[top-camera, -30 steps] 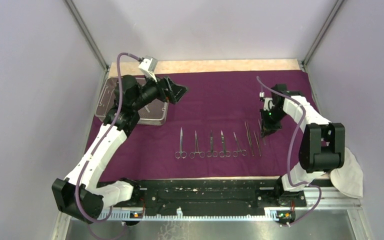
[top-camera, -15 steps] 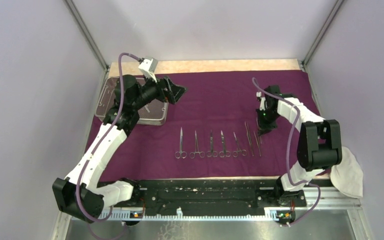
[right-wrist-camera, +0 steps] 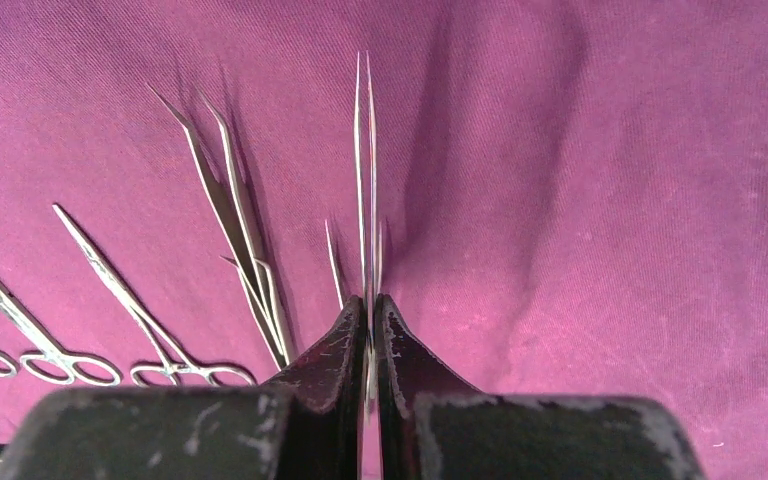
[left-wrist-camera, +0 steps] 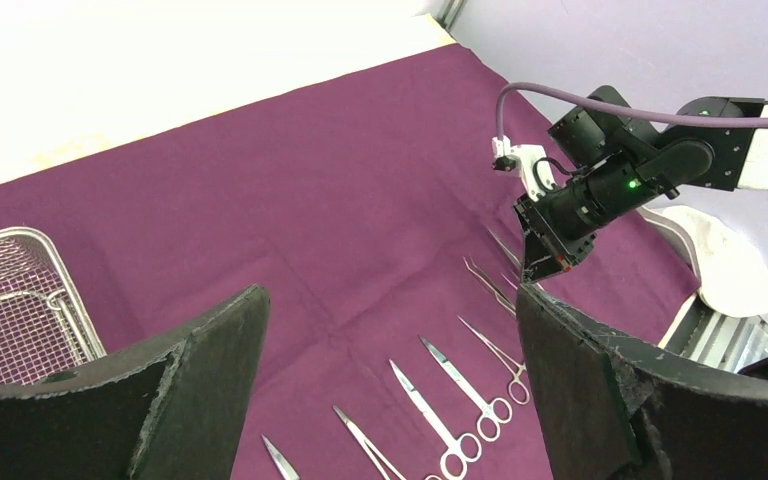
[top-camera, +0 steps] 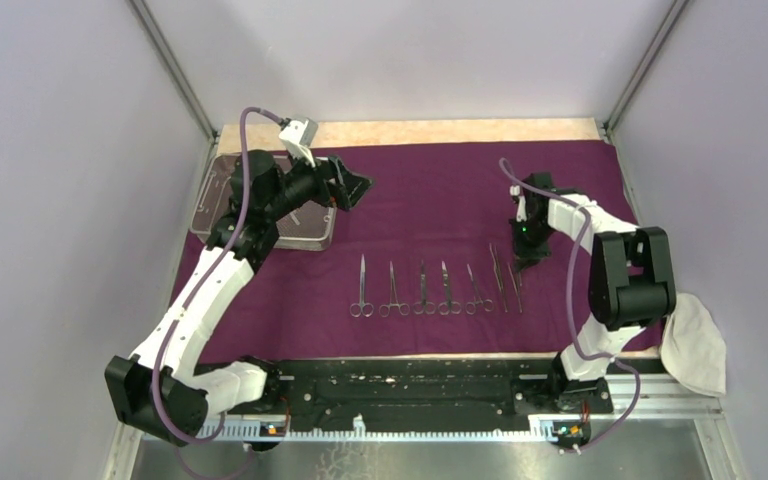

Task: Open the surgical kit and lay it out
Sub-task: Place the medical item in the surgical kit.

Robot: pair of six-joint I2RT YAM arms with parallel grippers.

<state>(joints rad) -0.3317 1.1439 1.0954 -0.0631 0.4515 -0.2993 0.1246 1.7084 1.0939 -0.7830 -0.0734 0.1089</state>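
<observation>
Laying-out step: your right hand (right-wrist-camera: 370, 305) is clenched on slim tweezers (right-wrist-camera: 365, 150) over the purple wrap (right-wrist-camera: 610, 200); the next move likely calls for lowering them beside the instrument row (top-camera: 423, 290), toward the right edge of the tabletop (top-camera: 410, 131).

Tray (left-wrist-camera: 10, 300) on wrap's (top-camera: 430, 190) left, instruments (top-camera: 422, 288) right
</observation>
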